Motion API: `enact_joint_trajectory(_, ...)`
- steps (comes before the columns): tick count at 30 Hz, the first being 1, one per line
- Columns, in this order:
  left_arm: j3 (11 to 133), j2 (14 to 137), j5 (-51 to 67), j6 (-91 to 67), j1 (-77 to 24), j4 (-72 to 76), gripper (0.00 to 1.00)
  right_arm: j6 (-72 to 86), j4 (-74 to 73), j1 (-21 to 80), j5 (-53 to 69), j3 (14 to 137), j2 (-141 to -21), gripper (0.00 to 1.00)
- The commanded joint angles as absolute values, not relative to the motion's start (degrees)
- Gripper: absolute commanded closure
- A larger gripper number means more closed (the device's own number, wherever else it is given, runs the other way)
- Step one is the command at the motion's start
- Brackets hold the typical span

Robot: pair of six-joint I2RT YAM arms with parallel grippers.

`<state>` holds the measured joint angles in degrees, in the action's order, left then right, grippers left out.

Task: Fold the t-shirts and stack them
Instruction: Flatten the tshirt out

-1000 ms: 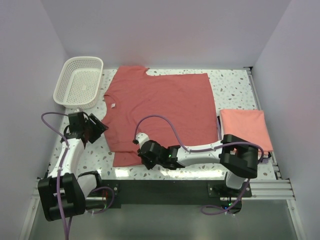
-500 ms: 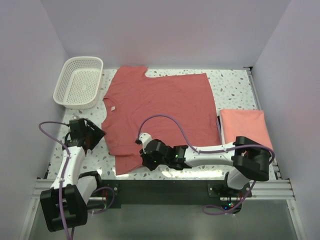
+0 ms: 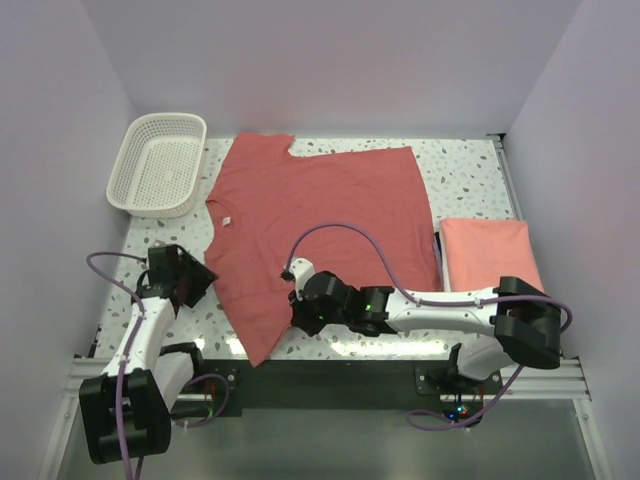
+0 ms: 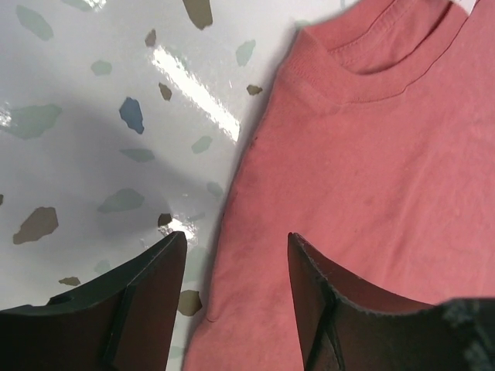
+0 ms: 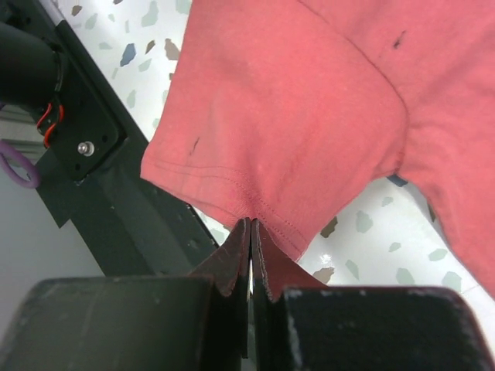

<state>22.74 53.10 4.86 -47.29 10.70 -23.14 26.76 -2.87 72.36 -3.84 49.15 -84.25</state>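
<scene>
A dusty red t-shirt [image 3: 320, 215] lies spread on the table, its collar at the left. Its near left sleeve is pulled out over the table's front edge. My right gripper [image 3: 300, 312] is shut on the hem of that sleeve [image 5: 255, 185]. My left gripper [image 3: 195, 280] is open beside the shirt's left edge below the collar; in the left wrist view its jaws straddle the cloth edge [image 4: 232, 255] without holding it. A folded salmon pink t-shirt [image 3: 492, 256] lies at the right.
A white lattice basket [image 3: 158, 165] stands at the back left. The black mounting rail [image 3: 330, 375] runs along the near edge, close under the pulled sleeve. Speckled table surface [image 3: 465, 175] shows around the shirts.
My right gripper has lifted the sleeve, so the shirt's near left corner now stretches to a point. My left gripper has moved nearer the front along the shirt's left edge.
</scene>
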Motion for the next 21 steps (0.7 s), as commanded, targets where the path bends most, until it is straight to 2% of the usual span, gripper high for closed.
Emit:
enact_joint_trajectory(1,21.6,53.0,3.9,-50.3,7.8,-20.7,0.41,26.1,-4.7,71.5,-3.4,49.7,-83.0,0.99)
enact_joint_trajectory(6,20.4,52.0,-1.3,-55.4,0.5,-22.8,0.43,25.5,-6.5,71.3,-3.1,50.9,-84.5,0.97)
enact_joint_trajectory(10,18.6,49.0,-3.0,-57.8,-0.9,-24.7,0.48,25.9,-7.5,70.7,-3.3,51.0,-84.6,0.92)
enact_joint_trajectory(15,18.1,45.2,-5.4,-58.5,-0.9,-28.0,0.51,26.5,-8.2,69.3,-2.9,51.2,-84.3,0.91)
enact_joint_trajectory(21,15.9,45.5,-2.2,-58.2,-1.1,-25.8,0.58,27.0,-7.5,68.7,-1.2,52.2,-86.2,0.91)
